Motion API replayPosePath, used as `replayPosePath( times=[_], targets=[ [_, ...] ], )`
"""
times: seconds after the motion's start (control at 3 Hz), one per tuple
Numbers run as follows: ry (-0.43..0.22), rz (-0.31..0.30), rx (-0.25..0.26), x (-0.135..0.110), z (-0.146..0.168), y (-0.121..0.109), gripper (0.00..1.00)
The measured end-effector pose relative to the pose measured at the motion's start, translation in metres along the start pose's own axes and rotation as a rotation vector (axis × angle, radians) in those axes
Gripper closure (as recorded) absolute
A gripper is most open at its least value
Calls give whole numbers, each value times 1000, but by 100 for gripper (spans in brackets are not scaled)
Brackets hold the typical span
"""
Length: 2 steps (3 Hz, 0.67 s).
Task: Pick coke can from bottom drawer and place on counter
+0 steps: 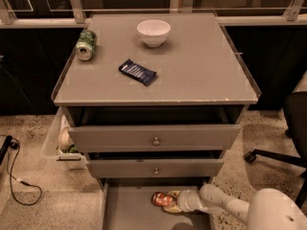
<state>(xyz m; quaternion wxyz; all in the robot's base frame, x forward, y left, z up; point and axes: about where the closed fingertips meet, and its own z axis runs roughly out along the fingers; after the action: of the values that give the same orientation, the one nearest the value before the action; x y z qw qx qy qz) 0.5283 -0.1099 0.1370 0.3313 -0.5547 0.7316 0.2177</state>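
Speckled floor (pixel 38 210) is seen around a grey drawer cabinet set against a dark glazed wall. On the counter (pixel 201 75) a white bowl (pixel 153 32) is set at the far middle. A green soda can (pixel 86 45) is laid on its side at the far left edge, and a dark blue packet (pixel 137 72) lies flat nearer the front. Below the counter, the two knobbed drawers (pixel 154 139) are pulled partly out and overhang the far part of the bottom drawer (pixel 127 211) (its near part is left uncovered). A clear bin (pixel 58 140) is hung on the cabinet's left side, a black cable (pixel 17 178) is trailed over the floor at the left, and an office chair (pixel 288 147) is parked at the right.

The coke can (pixel 162 200) is laid on its side on the floor of the bottom drawer, right of its middle and just under the front of the lower knobbed drawer. Its long axis is set roughly left to right, with one end turned toward the left.

The white arm (pixel 225 205) is reached in low from the near right, slanted down into the tray. The gripper (pixel 173 201) is brought up against the can's right end. It is closed on the can.
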Motion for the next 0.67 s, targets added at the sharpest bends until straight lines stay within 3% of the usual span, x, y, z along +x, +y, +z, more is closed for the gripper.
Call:
replayPosePath(
  times=[0.33, 0.67],
  targets=[
    [-22, 0, -34, -3, -10, 3, 100],
    [-64, -35, -72, -20, -51, 7, 100]
  ],
)
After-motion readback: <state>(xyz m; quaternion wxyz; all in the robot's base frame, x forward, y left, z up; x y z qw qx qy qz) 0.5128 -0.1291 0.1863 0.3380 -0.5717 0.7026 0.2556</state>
